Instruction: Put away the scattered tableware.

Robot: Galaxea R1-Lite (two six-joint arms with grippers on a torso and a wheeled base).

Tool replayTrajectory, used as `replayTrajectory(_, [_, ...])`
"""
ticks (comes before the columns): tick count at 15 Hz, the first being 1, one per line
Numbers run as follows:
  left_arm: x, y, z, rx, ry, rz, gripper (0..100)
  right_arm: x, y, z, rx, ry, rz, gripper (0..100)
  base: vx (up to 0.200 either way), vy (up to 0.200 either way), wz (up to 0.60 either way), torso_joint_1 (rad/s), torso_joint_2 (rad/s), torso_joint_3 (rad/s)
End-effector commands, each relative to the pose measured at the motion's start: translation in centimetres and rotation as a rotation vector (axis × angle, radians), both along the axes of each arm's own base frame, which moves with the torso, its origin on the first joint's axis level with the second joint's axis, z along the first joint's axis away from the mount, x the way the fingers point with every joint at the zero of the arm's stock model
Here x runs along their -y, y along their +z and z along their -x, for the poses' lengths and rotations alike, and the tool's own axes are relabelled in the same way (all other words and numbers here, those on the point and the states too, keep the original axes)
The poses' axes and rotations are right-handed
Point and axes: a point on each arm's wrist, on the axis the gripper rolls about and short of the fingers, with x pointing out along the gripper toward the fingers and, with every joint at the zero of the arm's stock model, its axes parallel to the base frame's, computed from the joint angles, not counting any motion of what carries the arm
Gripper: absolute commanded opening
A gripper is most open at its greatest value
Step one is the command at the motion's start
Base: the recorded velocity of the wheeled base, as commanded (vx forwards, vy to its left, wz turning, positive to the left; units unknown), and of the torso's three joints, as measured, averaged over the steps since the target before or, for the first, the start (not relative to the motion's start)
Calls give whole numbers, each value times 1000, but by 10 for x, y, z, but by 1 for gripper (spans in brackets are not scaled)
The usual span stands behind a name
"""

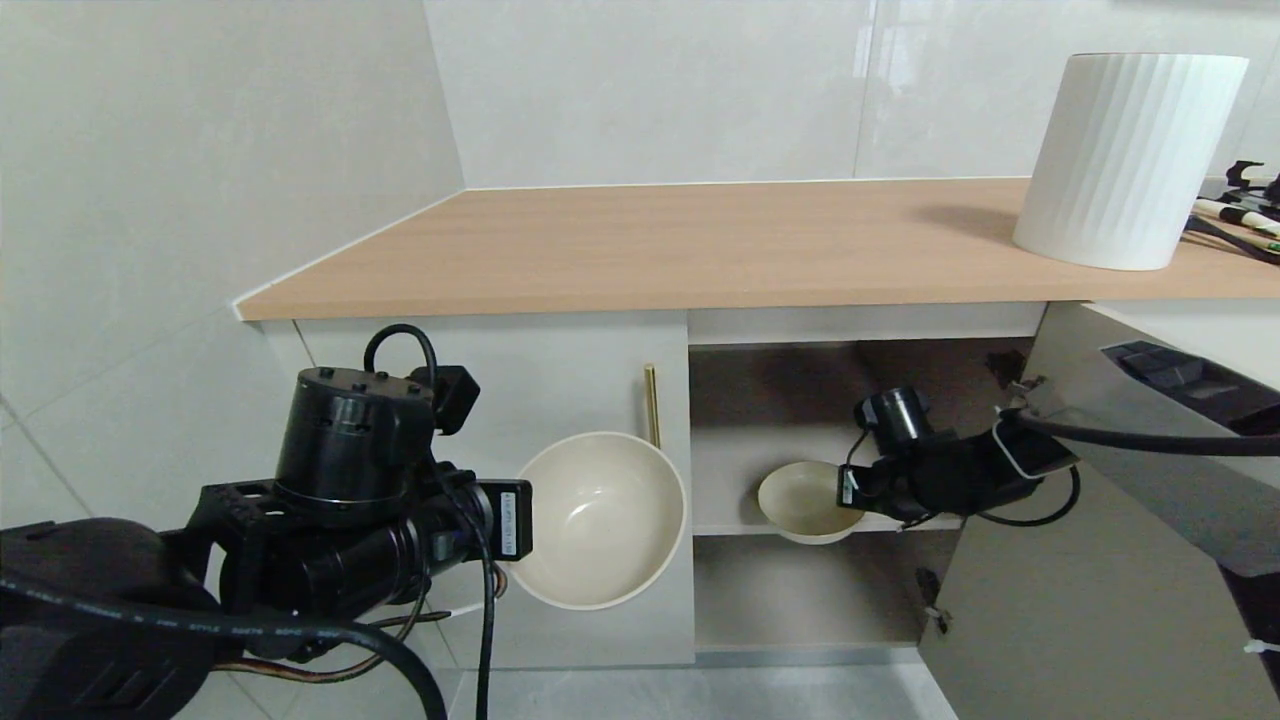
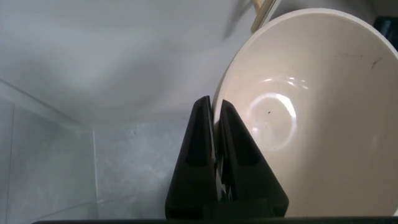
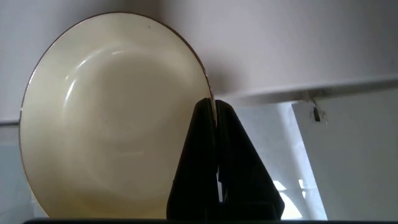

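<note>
The right claw [image 3: 216, 107] sits at the mouth of the open cupboard. Its fingers are pinched on the rim of the small bowl [image 1: 803, 500], which juts beyond the claw over the front edge of the shelf [image 1: 730, 490]. Whether the bowl's base touches the shelf cannot be told. Above this claw is a low, dark gap under the cupboard's top rail. Below it is a second open compartment, and on the outer side of its arm the open door [image 1: 1080, 610] swings wide. The left claw [image 2: 214, 111] is clamped on the rim of the large bowl [image 1: 600, 520], held in the air ahead of it before the closed door [image 1: 540, 380]. That door's brass handle [image 1: 650, 405] is just above the bowl's rim. The bench [image 1: 700, 240] runs well above both claws, with a white ribbed container [image 1: 1130, 160] high over the right one. In the head view the left claw's fingers hide behind its wrist. Both bowls are glossy cream, and the small one has a thin dark rim
</note>
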Motion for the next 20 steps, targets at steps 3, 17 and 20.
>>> replayTrajectory(3, [0, 0, 0, 5, 1, 3, 0, 2, -21, -17, -20, -34, 32, 0, 0, 0, 0, 0, 0, 0])
replayTrajectory(17, [1, -5, -2, -10, 1, -6, 0, 7, -40, -47, 53, -156, 115, 0, 0, 0, 0, 0, 0, 0])
replayTrajectory(20, [1, -4, -2, -6, 1, -3, 0, 6, -42, -49, 54, -156, 116, 0, 0, 0, 0, 0, 0, 0])
